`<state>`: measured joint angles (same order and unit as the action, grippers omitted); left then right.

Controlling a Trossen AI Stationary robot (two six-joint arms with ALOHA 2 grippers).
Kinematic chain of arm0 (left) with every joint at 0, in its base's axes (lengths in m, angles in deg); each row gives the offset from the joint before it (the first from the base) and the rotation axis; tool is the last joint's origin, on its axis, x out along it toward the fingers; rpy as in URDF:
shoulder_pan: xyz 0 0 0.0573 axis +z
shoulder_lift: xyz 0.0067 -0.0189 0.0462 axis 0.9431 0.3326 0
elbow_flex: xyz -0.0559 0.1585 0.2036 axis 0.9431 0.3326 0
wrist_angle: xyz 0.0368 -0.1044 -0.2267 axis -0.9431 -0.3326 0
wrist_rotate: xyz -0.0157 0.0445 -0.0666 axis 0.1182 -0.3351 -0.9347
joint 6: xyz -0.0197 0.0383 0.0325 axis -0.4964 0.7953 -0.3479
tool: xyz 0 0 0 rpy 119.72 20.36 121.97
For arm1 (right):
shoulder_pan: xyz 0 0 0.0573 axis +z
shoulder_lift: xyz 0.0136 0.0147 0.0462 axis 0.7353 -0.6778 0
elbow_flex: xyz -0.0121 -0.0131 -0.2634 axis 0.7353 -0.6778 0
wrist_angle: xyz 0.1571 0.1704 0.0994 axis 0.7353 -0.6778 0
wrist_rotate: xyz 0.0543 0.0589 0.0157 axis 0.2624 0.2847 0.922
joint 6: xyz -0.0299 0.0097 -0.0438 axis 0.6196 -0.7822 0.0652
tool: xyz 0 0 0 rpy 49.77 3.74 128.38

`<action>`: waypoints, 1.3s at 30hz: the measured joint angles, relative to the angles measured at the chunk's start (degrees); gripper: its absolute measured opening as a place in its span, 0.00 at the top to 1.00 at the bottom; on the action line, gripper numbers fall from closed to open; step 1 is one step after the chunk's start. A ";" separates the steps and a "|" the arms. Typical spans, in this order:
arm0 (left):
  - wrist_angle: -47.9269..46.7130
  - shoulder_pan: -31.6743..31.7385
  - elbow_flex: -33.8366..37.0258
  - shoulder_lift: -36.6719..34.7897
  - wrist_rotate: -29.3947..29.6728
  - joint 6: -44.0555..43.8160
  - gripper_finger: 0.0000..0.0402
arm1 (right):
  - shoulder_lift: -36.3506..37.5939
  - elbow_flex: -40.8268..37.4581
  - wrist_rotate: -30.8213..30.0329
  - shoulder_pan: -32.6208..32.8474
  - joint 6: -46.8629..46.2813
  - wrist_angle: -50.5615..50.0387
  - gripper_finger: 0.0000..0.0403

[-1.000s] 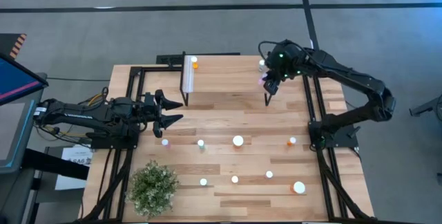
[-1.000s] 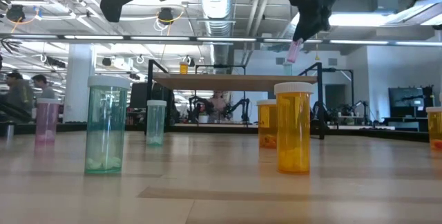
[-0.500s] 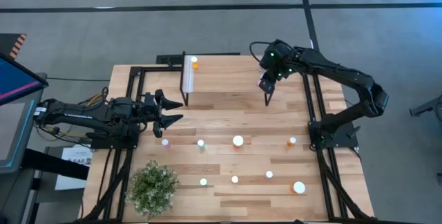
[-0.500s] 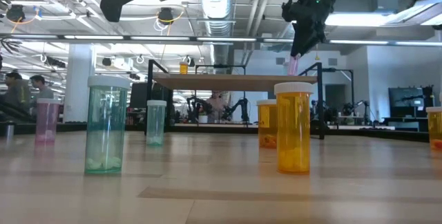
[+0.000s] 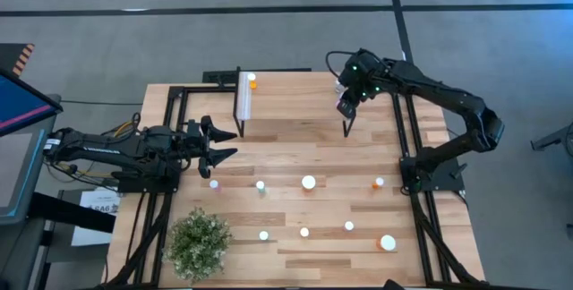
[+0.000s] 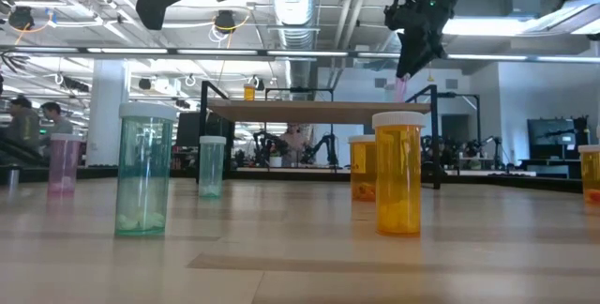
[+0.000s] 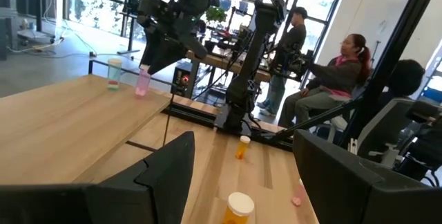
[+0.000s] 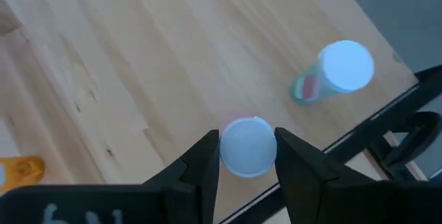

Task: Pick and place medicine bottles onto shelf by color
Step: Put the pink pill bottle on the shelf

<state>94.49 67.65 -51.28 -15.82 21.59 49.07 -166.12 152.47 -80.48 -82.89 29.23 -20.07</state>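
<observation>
– Lower now than a second ago, isn't it? That right gripper (image 6: 405, 71) has swung in over the shelf (image 6: 319, 110) and brought the pink bottle (image 6: 400, 87) down almost to the wood.

– Yes, and nearest the low camera nothing has shifted: the tall green bottle (image 6: 144, 168) and the orange bottle (image 6: 398, 173) stand on the table where they stood. Beyond them, the shelf – the pink bottle hangs just above its right end.

– Grip?

– Fingers pinched on the white cap (image 8: 247, 146), one either side, seen from the right wrist. A green bottle (image 8: 333, 72) already stands close by on the shelf, and a lone orange one (image 5: 252, 81) at the far other end.

– So, by colour, pink needs its own spot.

– I'd lower it straight, keep clear of the green one, and release only once the base sits flat – not before.

– Left arm?

– Waiting at the table's left edge, left gripper (image 5: 219, 145) partly open, empty.
</observation>
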 joint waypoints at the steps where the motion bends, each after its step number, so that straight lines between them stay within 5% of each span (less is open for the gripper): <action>1: 0.00 -0.01 0.01 0.00 0.00 0.00 0.42 | 0.00 0.00 0.01 -0.09 0.03 -0.10 0.64; 39: 0.17 0.00 0.01 0.00 0.01 -0.03 0.42 | -2.55 0.03 0.05 0.16 -0.97 0.97 0.61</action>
<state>94.66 67.64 -51.27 -15.82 21.60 49.03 -168.68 152.50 -80.43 -82.73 28.26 -19.10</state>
